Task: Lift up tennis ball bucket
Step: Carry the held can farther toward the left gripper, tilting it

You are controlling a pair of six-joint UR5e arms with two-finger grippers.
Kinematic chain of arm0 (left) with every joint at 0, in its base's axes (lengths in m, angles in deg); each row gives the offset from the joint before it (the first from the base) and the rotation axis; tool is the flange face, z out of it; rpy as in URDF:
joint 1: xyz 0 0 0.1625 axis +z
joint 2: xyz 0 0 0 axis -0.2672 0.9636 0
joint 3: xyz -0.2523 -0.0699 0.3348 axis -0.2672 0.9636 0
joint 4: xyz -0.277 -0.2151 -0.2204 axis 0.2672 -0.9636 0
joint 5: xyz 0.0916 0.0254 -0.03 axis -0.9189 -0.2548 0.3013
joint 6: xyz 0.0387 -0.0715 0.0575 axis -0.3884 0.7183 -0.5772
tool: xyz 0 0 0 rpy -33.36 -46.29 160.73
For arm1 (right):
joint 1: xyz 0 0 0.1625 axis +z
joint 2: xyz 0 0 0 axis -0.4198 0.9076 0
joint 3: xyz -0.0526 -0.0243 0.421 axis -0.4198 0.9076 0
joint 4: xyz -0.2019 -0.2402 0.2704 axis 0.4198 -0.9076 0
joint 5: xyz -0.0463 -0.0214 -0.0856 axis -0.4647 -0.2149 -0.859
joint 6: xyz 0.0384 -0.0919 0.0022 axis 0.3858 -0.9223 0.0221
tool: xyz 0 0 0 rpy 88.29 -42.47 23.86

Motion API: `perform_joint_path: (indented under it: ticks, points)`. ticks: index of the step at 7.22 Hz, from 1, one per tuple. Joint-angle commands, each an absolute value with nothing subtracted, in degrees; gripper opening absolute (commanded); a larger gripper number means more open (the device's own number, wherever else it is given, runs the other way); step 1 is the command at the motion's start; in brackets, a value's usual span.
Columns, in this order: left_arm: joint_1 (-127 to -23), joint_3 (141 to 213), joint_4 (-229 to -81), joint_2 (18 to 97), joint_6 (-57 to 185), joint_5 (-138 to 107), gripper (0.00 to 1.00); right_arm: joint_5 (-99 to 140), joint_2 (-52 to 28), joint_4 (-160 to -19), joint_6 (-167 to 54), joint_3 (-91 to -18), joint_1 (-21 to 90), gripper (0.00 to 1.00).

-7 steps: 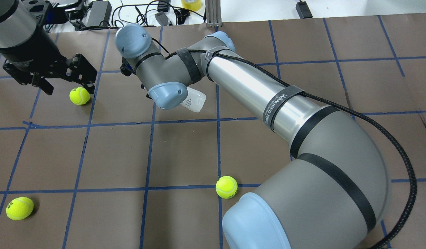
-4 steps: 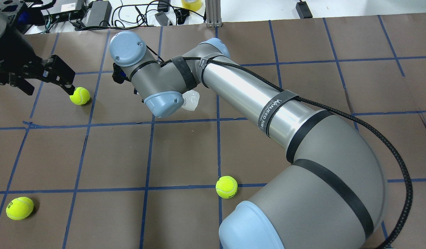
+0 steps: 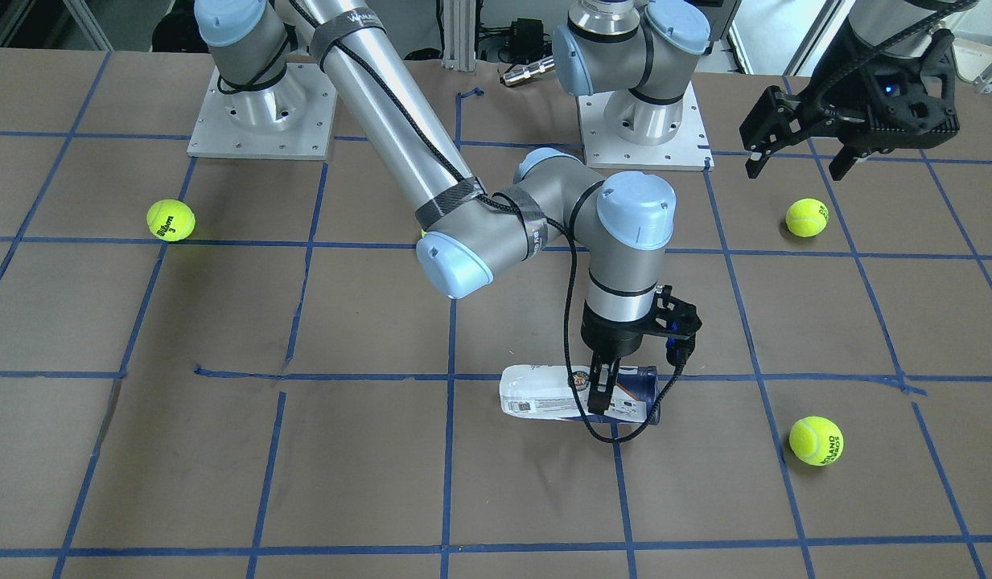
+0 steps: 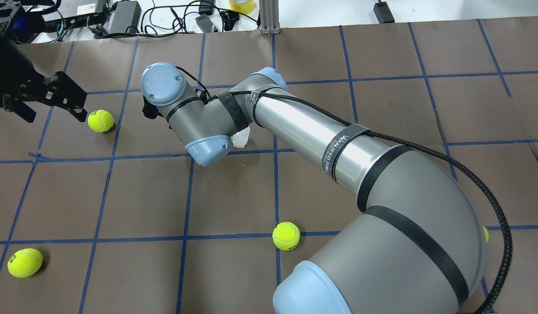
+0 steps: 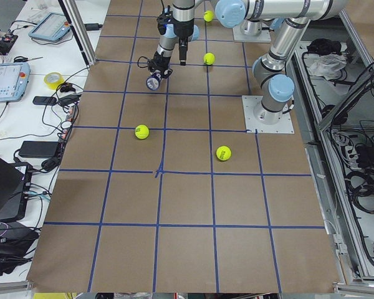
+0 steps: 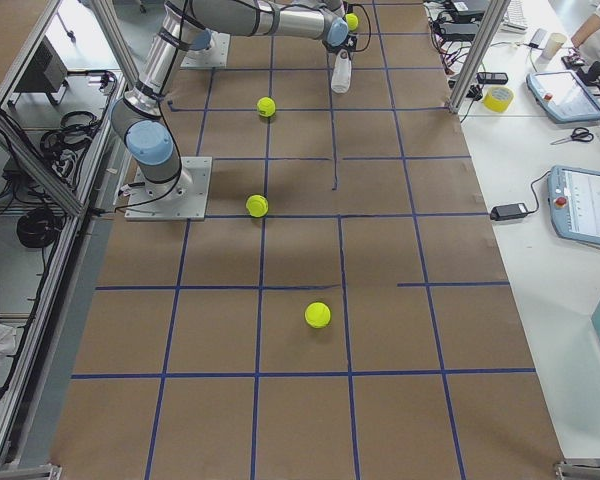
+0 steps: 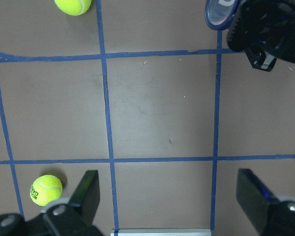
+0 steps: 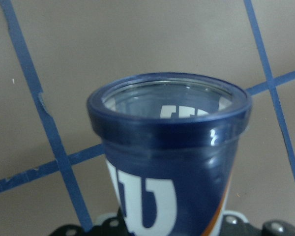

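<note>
The tennis ball bucket (image 3: 536, 394) is a clear tube with a white and navy label and a dark blue rim. It is held horizontally near the table, and I cannot tell whether it touches. My right gripper (image 3: 600, 398) comes down at a slight tilt and is shut on it near the navy end. The right wrist view shows its rim and white "W" (image 8: 167, 162) close up. In the overhead view only its white end (image 4: 241, 138) peeks out under the wrist. My left gripper (image 3: 793, 165) is open and empty, hovering apart beside a ball, and its fingers (image 7: 86, 191) are spread wide.
Tennis balls lie on the brown gridded table: one near the left gripper (image 4: 100, 121), one at the front left (image 4: 24, 262), one by the right arm's elbow (image 4: 286, 236), one on the robot's right (image 3: 170, 219). Cables and boxes (image 4: 120, 13) line the far edge.
The left gripper has drawn back to the left, away from its ball. The right wrist has shifted nearer in the overhead view, and the bucket shows less under it.
</note>
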State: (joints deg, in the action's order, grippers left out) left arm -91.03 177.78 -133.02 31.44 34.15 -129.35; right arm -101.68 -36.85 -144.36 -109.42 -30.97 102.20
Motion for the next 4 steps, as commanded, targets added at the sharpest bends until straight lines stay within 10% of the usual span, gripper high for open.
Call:
perform_joint_path:
  ticks: [1,4]
  points:
    - [-90.91,178.01,-133.20,31.34,34.17,-129.45,1.00,-104.94,-36.64,-143.32,-107.10,-31.03,102.53,0.50]
    - [-91.00,178.01,-133.55,31.25,34.18,-128.92,1.00,-102.33,-36.55,-140.05,-116.71,-31.29,102.36,0.52]
